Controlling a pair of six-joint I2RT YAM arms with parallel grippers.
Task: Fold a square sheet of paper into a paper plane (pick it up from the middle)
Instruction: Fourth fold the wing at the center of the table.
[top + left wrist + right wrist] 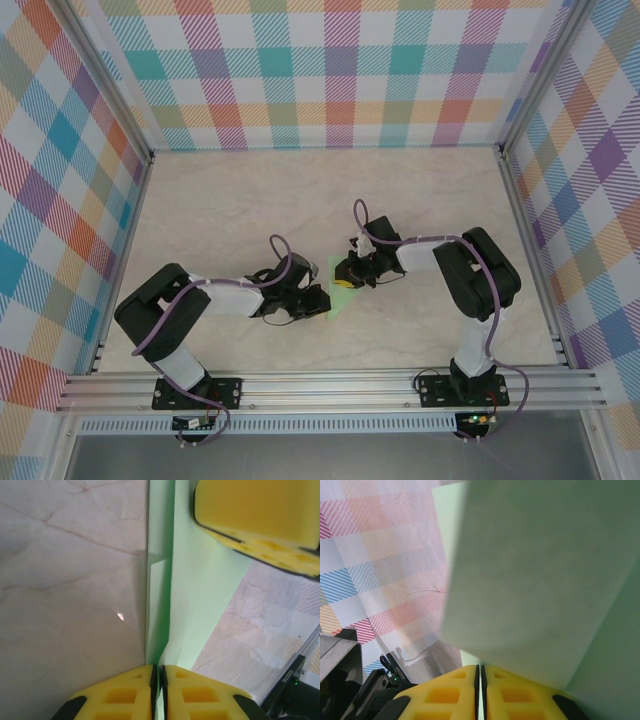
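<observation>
2 robot arms are meeting over a pale mint-green sheet of paper point(336, 303) near the middle of a marble-patterned table point(300, 190), inside a booth of plaid walls point(330, 70). From above, the left gripper point(306, 298) is reaching in from the left and the right gripper point(347, 275) from the right. The 2 are working just beside each other, and the paper is showing as a small green patch between and below them, much of it covered by the grippers.

In the left wrist view, the left gripper point(159, 669) is pinching the sheet of paper point(205, 590). Its 2 yellow fingers point(120, 697) are standing almost together, with a thin green edge running into the slit between them. From there the paper is stretching away over the table point(65, 580). A long straight crease is running along its left side, where a narrow strip is lying doubled. A yellow pad point(255, 515) of the right gripper is sitting at the far part of the sheet, though this view is not showing whether it is touching.

In the right wrist view, the right gripper point(480, 667) is likewise closed to a narrow slit on the sheet of paper point(545, 570). The paper is rising out from between the yellow fingers point(520, 697) and looming close to the lens, blurred and tilted up. A plaid wall point(365, 540) is showing behind it at the left.
</observation>
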